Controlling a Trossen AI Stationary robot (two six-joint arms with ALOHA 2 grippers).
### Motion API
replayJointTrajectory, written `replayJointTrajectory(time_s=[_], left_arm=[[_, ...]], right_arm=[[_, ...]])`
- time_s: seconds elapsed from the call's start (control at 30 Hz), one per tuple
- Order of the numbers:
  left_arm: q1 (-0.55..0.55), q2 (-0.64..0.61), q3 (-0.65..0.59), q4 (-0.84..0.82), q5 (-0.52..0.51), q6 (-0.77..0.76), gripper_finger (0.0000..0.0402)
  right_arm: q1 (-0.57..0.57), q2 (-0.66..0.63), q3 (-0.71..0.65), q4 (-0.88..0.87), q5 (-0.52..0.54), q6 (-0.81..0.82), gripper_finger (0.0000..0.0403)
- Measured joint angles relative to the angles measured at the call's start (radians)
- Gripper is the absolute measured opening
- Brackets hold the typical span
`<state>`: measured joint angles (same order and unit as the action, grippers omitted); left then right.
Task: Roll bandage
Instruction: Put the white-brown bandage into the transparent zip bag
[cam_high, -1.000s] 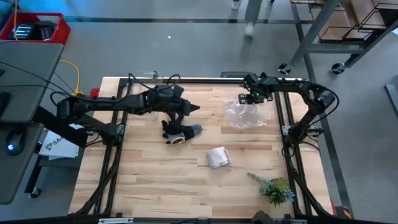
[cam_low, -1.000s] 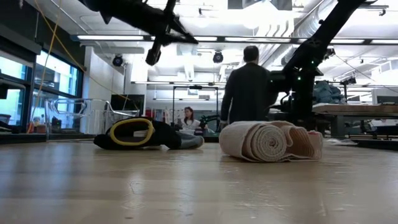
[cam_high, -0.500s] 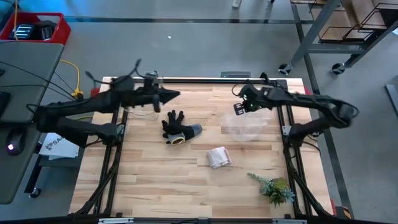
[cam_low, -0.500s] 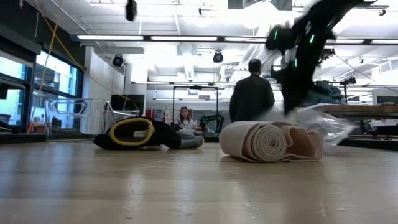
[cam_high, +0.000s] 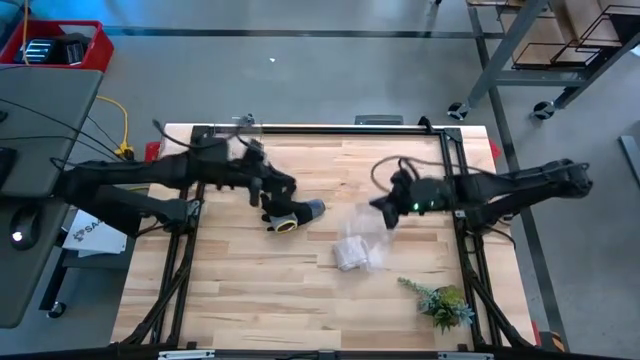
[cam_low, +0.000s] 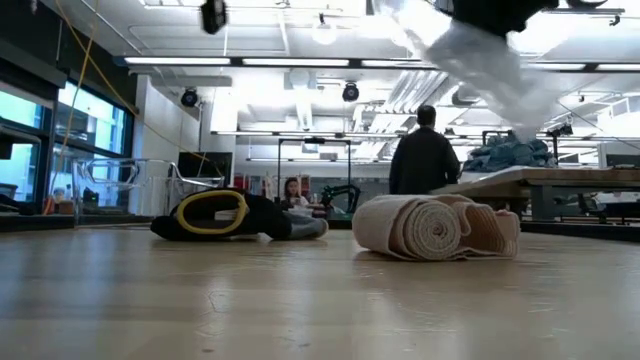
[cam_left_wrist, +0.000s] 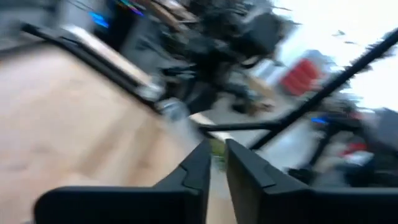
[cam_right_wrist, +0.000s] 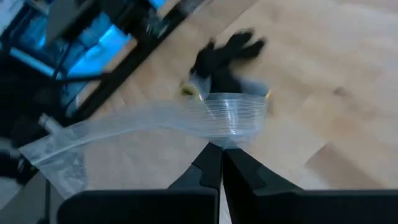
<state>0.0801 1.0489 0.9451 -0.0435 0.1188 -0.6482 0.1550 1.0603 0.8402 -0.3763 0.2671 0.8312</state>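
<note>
Wooden table (cam_high: 250, 290): we lift the plastic bag (cam_high: 362, 232), pinched in right gripper (cam_high: 385, 212), clearing the rolled bandage (cam_high: 350, 254) at 6 o'clock; left gripper (cam_high: 283, 186) slightly open.

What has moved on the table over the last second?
The right hand has carried the clear plastic bag from the far right of the table to above the bandage, and is shut on it. The left hand swung back over the glove. Bandage, glove and plant stayed put.

White bandage (cam_high: 352, 253), seemingly black-and-yellow glove (cam_high: 285, 213), clear plastic bag (cam_right_wrist: 155, 121), green plant (cam_high: 441, 301).
</note>
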Motion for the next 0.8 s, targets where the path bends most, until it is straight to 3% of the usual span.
replayJointTrajectory(time_s=[0.13,0.4,0.57,0.8], left_arm=[[-0.08,0.134,0.0,0.191,0.081,-0.1,0.0097],[-0.142,0.374,0.0,0.457,0.018,-0.292,0.0175],[-0.133,0.465,0.001,0.582,0.021,-0.452,0.0193],[-0.121,0.465,0.001,0.567,-0.043,-0.447,0.0194]], right_arm=[[0.092,0.07,0.025,0.0,0.069,-0.01,0.0],[0.141,0.171,0.19,0.0,0.141,-0.355,0.0],[0.138,0.179,0.277,-0.03,0.169,-0.495,0.0],[0.117,0.179,0.343,-0.222,0.163,-0.546,0.0]])
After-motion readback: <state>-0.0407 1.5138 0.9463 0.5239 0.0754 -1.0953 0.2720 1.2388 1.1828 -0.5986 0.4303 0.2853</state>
